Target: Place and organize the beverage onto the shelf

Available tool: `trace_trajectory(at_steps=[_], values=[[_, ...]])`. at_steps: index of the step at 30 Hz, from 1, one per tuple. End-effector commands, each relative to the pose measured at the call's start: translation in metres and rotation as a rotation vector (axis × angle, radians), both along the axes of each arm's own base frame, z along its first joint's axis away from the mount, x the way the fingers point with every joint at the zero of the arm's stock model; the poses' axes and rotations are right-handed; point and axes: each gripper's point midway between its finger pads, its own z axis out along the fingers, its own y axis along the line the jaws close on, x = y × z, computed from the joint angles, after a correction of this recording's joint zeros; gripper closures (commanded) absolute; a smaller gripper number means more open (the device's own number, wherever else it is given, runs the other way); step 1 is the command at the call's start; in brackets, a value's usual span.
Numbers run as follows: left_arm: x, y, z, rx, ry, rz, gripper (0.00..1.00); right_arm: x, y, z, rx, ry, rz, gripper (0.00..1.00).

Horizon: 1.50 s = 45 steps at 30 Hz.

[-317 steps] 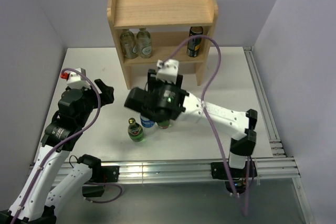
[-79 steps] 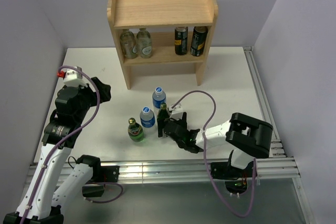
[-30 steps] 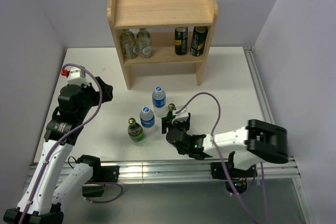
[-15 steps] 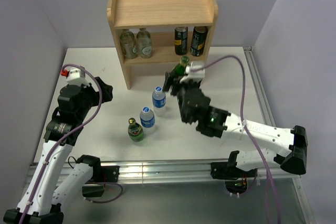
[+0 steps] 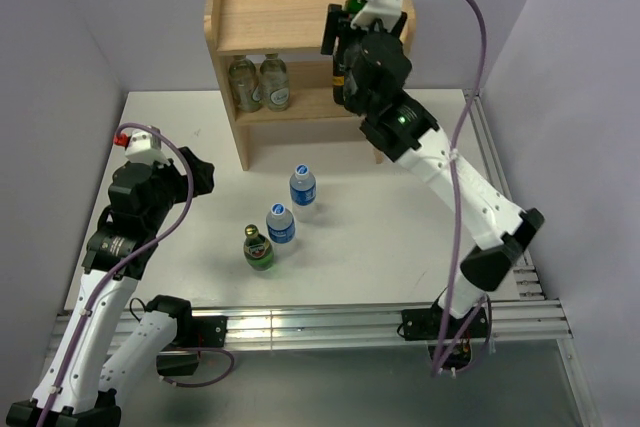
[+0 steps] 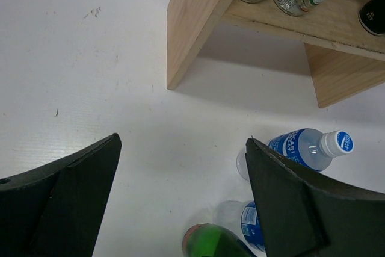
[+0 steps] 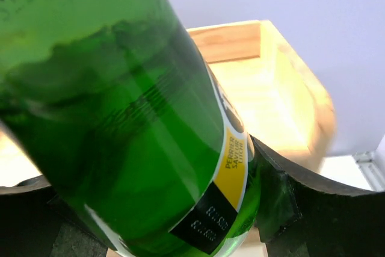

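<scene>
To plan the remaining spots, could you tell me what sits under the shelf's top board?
Two clear bottles stand at the left of the lower board. The right arm covers its right side, where only a dark container's edge shows.

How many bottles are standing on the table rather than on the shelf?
3: one blue-capped water bottle nearest the shelf, a second water bottle in front of it, and a green bottle beside that, further left. None appear hidden.
</scene>
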Motion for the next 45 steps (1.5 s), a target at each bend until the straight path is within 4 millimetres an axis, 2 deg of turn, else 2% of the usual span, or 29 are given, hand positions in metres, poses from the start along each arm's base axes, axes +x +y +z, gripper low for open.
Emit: trace_trajectory(at_steps=[1,2,5,9,14,19,24,30,31,38,39,41,42,43,45], values=[[0.002,0.001,0.010,0.004,-0.045,0.000,0.08,0.014,-0.007,0.055,0.032,-0.115,0.025,1.00],[0.002,0.001,0.010,0.003,-0.046,0.001,0.08,0.030,-0.001,0.043,0.011,-0.084,0.017,1.00],[0.003,0.002,0.008,0.007,-0.036,0.002,0.08,0.050,-0.008,0.053,0.020,-0.092,-0.013,1.00],[0.003,0.002,0.008,0.007,-0.038,0.003,0.08,0.064,-0.020,0.065,0.031,-0.122,-0.050,1.00],[0.004,0.001,0.007,0.007,-0.033,0.002,0.08,0.075,-0.036,0.066,0.048,-0.134,-0.074,1.00],[0.003,0.002,0.008,0.007,-0.036,0.005,0.08,0.086,-0.051,0.049,0.029,-0.102,-0.126,1.00],[0.003,0.001,0.008,0.004,-0.037,0.001,0.08,0.090,-0.065,0.042,0.021,-0.102,-0.152,1.00],[0.003,0.001,0.007,0.007,-0.035,-0.003,0.08,0.102,-0.092,0.022,0.018,-0.067,-0.219,1.00],[0.003,0.001,0.008,0.007,-0.035,-0.003,0.08,0.102,-0.097,0.027,0.032,-0.090,-0.235,1.00],[0.003,0.001,0.008,0.003,-0.039,-0.002,0.08,0.108,-0.104,0.016,0.019,-0.083,-0.260,1.00],[0.003,0.001,0.008,0.003,-0.039,-0.002,0.08,0.109,-0.104,0.013,0.018,-0.075,-0.262,0.94],[0.002,0.001,0.008,0.003,-0.039,-0.002,0.08,0.111,-0.103,0.008,0.021,-0.068,-0.262,0.72],[0.002,0.001,0.008,0.003,-0.039,-0.002,0.08,0.112,-0.102,0.005,0.022,-0.062,-0.259,0.56],[0.002,0.001,0.009,0.004,-0.040,-0.003,0.08,0.112,-0.102,0.004,0.023,-0.060,-0.260,0.27],[0.002,0.001,0.009,0.002,-0.040,-0.004,0.08,0.113,-0.102,0.000,0.026,-0.055,-0.268,0.09]])
